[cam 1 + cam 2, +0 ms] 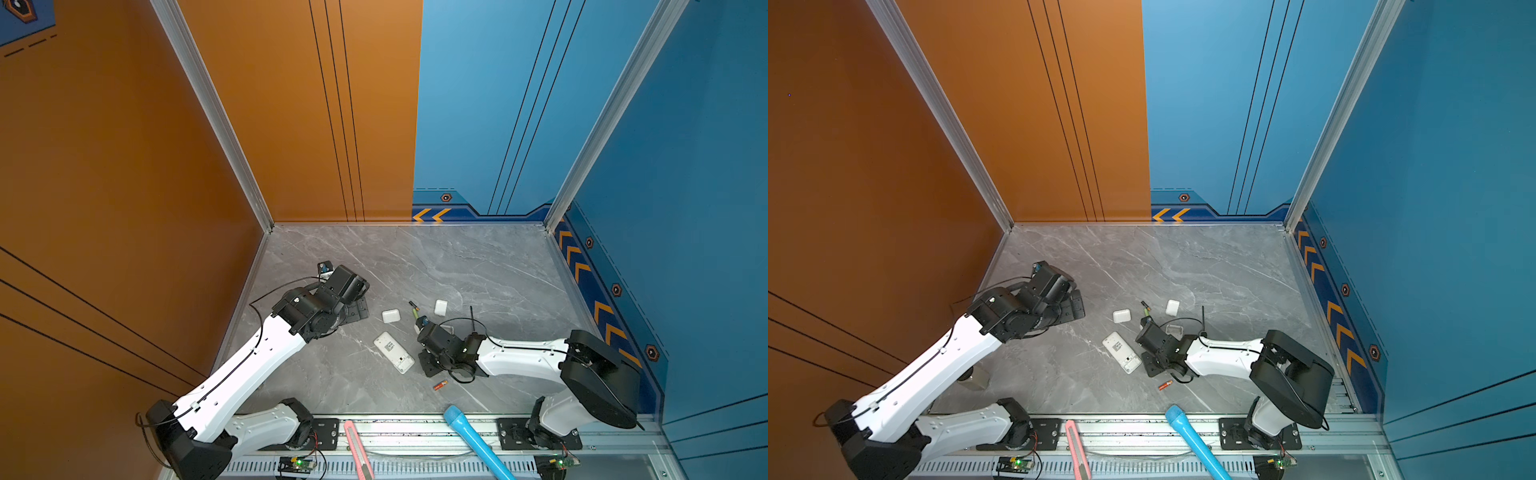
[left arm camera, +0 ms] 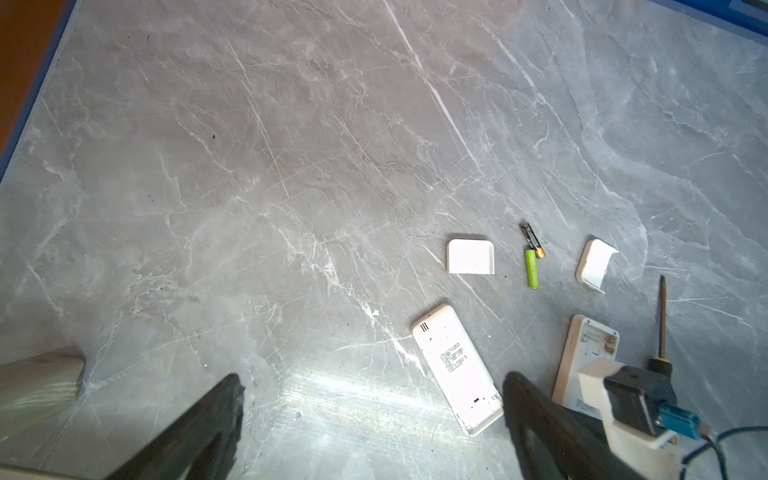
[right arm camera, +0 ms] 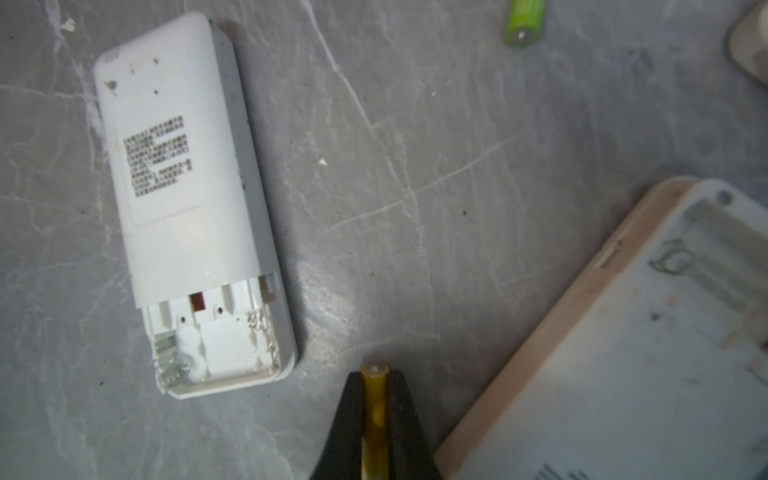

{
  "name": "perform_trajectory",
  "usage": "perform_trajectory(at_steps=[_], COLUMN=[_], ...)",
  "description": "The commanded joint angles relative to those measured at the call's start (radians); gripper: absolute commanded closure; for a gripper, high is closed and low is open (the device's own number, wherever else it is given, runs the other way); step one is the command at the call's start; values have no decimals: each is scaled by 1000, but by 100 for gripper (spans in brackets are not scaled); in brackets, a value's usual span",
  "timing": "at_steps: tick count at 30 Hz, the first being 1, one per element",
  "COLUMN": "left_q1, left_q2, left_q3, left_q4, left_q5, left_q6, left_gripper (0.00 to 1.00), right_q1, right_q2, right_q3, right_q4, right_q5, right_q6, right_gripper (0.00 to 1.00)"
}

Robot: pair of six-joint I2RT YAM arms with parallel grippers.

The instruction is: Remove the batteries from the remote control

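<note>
Yellow is what your right fingers (image 3: pixel 343 436) are pinching: the yellow battery (image 3: pixel 375 415) sits lengthwise between them, its metal end poking just past the tips. It is over the grey marble bench (image 3: pixel 415 166), between the white remote (image 3: pixel 191 208) and the cream remote (image 3: pixel 623 353); whether it touches the bench you cannot tell. The white remote lies back-up, its battery bay open at the end nearer your right fingers, with springs showing. The cream remote also lies back-up with its bay uncovered. Your left fingers (image 2: pixel 208 419) are spread wide with nothing between them, hanging above the bench to the left of the white remote in both top views. The green battery (image 2: pixel 532 268) lies loose on the bench beyond the remotes, and the black battery (image 2: pixel 531 237) meets it end to end at a slight angle. A white cover (image 2: pixel 470 256) lies on one side of that pair and a second cover (image 2: pixel 595 266) on the other. The red-orange battery (image 1: pixel 440 385) lies alone toward the front of the bench, just beside your right arm's wrist. The screwdriver (image 2: pixel 661 316) lies beside the cream remote.
</note>
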Motion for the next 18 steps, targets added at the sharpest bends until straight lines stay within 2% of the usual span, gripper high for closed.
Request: perform_trajectory(at_steps=[1,8,13,14,15,17,18], left_q1=[-4,22,158,182,213,251,258], left_q2=[-31,-65,-92,-97,-98,-105,-108], left_q3=[-31,-118,-258,-277,-291,-321,-341], left_q4=[16,42,148,176,204,288,337], left_q5=[-30,-18,35,25,16,-17,-60], left_q6=[-33,-67,-52,-41,-26,28,64], left_gripper=[2,2,2,2,2,2,2], right_q1=[-10,-35,-125,-158,-218,-415,-548], right_q2=[-9,-224,-468,-513,-560,-623,-638], right_q3=[-37,-37,0,2,0,-13,-21], right_q4=[-15,-60,-152,-167,-185,-206,-217], right_q5=[20,46,93,121,145,125,83], right_q6=[33,40,-8,-28,-52,-90,-110], right_gripper=[68,32,5,0,0,0,0])
